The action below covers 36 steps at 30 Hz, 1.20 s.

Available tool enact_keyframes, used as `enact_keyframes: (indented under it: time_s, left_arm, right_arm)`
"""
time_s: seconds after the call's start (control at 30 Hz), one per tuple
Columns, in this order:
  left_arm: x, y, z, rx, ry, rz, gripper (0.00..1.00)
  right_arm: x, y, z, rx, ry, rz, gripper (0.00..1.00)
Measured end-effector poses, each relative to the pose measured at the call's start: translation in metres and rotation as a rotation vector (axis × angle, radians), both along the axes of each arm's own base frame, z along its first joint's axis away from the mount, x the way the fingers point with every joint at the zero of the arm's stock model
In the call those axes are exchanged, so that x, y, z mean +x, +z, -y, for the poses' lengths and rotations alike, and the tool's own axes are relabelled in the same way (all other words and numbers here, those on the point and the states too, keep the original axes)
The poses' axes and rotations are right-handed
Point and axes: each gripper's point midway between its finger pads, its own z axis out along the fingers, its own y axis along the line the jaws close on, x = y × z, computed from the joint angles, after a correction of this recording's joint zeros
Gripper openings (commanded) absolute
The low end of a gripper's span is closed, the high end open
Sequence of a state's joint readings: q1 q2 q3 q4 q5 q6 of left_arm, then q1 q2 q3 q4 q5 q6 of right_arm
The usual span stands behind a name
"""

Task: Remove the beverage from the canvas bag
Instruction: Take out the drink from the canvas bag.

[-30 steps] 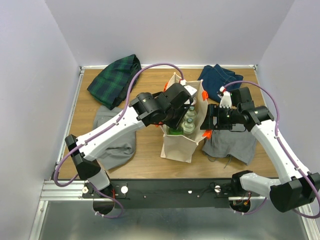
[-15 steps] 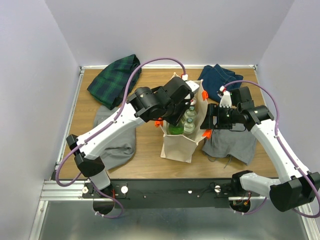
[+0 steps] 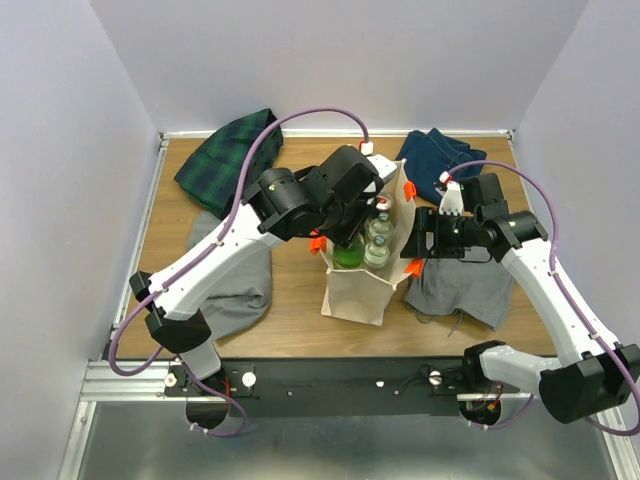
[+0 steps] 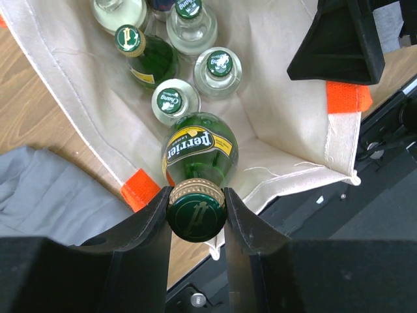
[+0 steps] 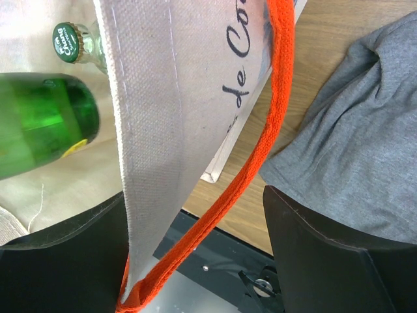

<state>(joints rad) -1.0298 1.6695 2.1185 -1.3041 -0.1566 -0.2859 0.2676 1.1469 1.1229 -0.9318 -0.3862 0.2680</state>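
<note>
The canvas bag (image 3: 352, 290) stands upright in the middle of the tabletop (image 3: 300, 320); the right gripper (image 5: 195, 241) is open around its side wall and the orange handle (image 5: 273, 117); the left gripper (image 4: 196, 205) is closed tight on the capped neck of the green Perrier bottle (image 4: 199, 147); over the last second that arm has risen, drawing the bottle up, though its body is still inside the bag; the lift-out looks well begun; the other bottles (image 4: 218, 70) stand deeper in the bag; a plaid cloth (image 3: 225, 160) lies beyond.

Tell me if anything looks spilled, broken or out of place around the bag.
Nothing looks spilled or broken. Only the green Perrier bottle sits apart from the other bottles, its cap clamped in the left gripper. The right gripper is open around the wall of the canvas bag beside its orange handle.
</note>
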Motion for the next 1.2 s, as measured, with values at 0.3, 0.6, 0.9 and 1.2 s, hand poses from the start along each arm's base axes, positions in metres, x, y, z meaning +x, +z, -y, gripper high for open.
enact_keyframes:
  time_s: [0.3,0.6,0.9,1.2]
  left_arm:
    - [0.000,0.025,-0.008,-0.018,0.001,0.040,0.00]
    - [0.005,0.039,-0.014,-0.019,0.017,0.086,0.00]
    - [0.020,0.058,-0.023,-0.042,0.070,0.156,0.00]
    - [0.034,0.067,-0.032,-0.032,0.108,0.225,0.00]
  right_arm:
    - [0.001,0.001,0.000,0.001,0.000,0.005,0.85]
    - [0.001,0.001,0.000,0.001,0.000,0.007,0.85]
    - [0.001,0.001,0.000,0.001,0.000,0.007,0.85]
    - [0.002,0.003,0.000,0.002,-0.001,0.012,0.85]
